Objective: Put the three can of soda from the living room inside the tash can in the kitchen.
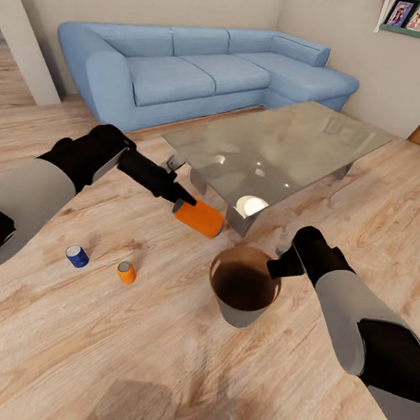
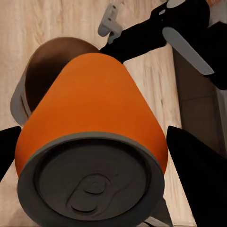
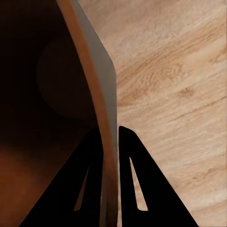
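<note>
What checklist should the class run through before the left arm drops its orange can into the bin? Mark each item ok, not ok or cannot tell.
1. Left gripper shut on the orange soda can: ok; a black finger sits on each side of it in the left wrist view.
2. Right gripper pinching the trash can rim: ok; its fingers straddle the wall.
3. Trash can mouth open, no lid: ok.
4. Held can above the opening: not ok; it hangs beside the rim, toward the coffee table.
5. Trash can empty: cannot tell; inside is dark.
6. Other cans collected: not ok; blue can and second orange can stand on the floor.
</note>
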You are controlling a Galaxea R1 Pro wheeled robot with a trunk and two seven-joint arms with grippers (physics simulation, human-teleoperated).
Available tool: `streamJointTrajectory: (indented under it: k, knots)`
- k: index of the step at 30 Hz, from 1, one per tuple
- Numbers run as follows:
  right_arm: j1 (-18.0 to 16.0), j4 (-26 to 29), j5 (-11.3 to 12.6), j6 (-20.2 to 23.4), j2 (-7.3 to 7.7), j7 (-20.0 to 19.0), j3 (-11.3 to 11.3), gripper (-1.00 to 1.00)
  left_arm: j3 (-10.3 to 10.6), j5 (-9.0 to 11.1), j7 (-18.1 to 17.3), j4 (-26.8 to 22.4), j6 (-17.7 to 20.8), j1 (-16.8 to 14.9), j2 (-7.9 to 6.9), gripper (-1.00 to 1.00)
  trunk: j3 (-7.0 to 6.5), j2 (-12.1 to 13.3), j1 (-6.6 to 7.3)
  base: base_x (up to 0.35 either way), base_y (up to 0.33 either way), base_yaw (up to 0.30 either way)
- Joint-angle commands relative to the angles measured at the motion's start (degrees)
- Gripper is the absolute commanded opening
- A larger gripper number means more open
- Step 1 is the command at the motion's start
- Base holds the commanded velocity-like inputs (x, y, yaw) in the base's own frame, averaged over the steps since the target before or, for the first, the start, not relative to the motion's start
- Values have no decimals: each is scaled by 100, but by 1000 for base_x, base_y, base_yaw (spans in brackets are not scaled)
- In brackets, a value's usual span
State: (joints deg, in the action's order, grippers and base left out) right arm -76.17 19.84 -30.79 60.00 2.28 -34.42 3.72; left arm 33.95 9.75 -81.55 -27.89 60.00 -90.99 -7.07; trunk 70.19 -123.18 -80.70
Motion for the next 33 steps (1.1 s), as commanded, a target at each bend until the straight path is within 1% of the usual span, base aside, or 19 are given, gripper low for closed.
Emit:
streamJointTrajectory:
  k: [1,5,6,8,9,11,13,14,17,19,20,22,24,27,31,33]
  knots:
    - [-1,12,-76,0,-71,-14,4,-100,39,-6,1,6,0,-6,57,-100,0,0,0,0,0,0]
    - [-3,40,-76,0,-214,-13,3,-100,82,-7,4,-16,0,-12,140,-100,0,0,0,0,0,0]
    - [-3,47,-76,0,-287,-12,-12,-100,94,-11,12,-28,0,-14,210,-100,0,0,0,0,0,0]
    - [-3,57,-82,0,-394,-4,-140,-100,161,-19,34,-30,0,-15,339,-100,0,0,0,0,0,0]
    - [-3,59,-84,0,-419,7,-165,-100,196,-21,37,-31,0,-15,365,-100,0,0,0,0,0,0]
    - [-3,64,-86,0,-550,160,-238,-100,507,-21,47,-31,0,-12,526,-100,0,0,0,0,0,0]
    - [-3,67,-86,0,-604,218,-253,-100,621,-19,49,-32,0,-14,603,-100,0,0,0,0,0,0]
    - [-3,69,-85,0,-649,259,-264,-100,701,-18,52,-29,0,-13,680,-100,0,0,0,0,0,0]
    - [-8,76,-88,0,-719,302,-271,-100,788,-23,64,-20,0,-9,791,-100,0,0,0,0,0,0]
    - [-10,79,-91,0,-745,316,-274,-100,834,-24,92,-16,0,-8,831,-100,0,0,0,0,0,0]
    - [-16,78,-92,0,-755,323,-279,-100,889,-20,170,-12,0,-8,852,-100,0,0,0,0,0,0]
    - [-24,73,-93,0,-758,326,-284,-100,911,-17,247,-13,0,-4,863,-100,0,0,0,0,0,0]
    - [-47,57,-98,0,-766,329,-289,-100,936,-12,399,-14,0,4,911,-100,0,0,0,0,0,0]
    - [-63,36,-96,0,-783,335,-291,-100,945,-9,580,-24,0,30,995,-100,0,0,0,0,0,0]
    - [-70,25,-94,0,-796,338,-294,-100,952,-19,811,-35,0,41,1070,-100,0,0,0,0,0,0]
    - [-71,24,-94,0,-797,339,-297,-100,954,-22,881,-39,0,42,1085,-100,0,0,0,0,0,0]
